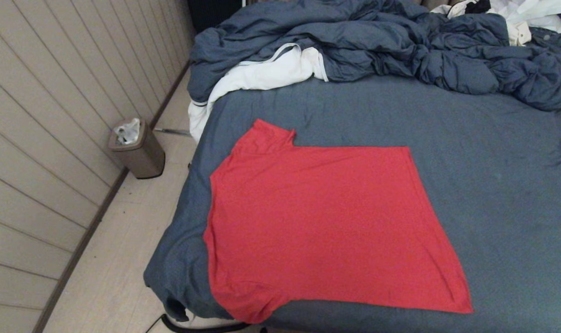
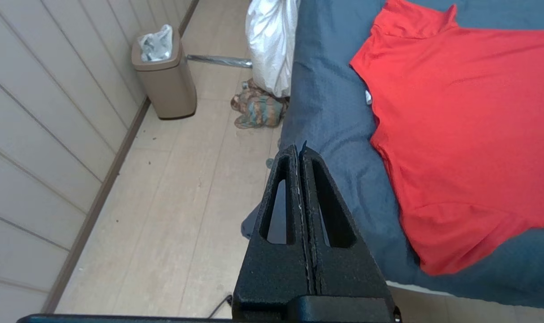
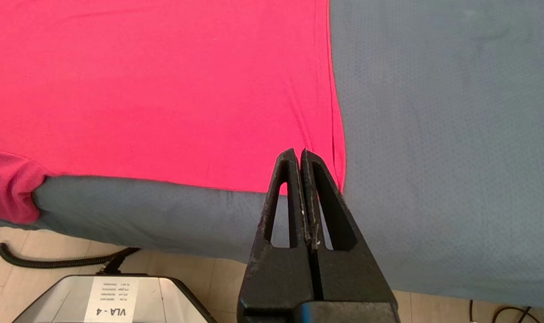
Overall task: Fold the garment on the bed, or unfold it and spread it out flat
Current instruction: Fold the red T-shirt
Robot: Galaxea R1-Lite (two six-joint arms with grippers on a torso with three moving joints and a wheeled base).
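Observation:
The red T-shirt (image 1: 326, 222) lies spread flat, plain side up, on the slate-blue bed (image 1: 493, 152), its neck toward the bed's left edge and one sleeve hanging over the near edge. Neither arm shows in the head view. My left gripper (image 2: 300, 150) is shut and empty, hovering over the bed's left edge, apart from the T-shirt (image 2: 469, 125). My right gripper (image 3: 299, 154) is shut and empty too, held above the near edge by the corner of the T-shirt's (image 3: 164, 89) hem. The print is hidden.
A rumpled blue duvet (image 1: 400, 41) is heaped at the far end with a white cloth (image 1: 262, 74) beside it. A brown waste bin (image 1: 139, 150) stands on the floor by the panelled wall. My base (image 3: 115, 298) sits below the near edge.

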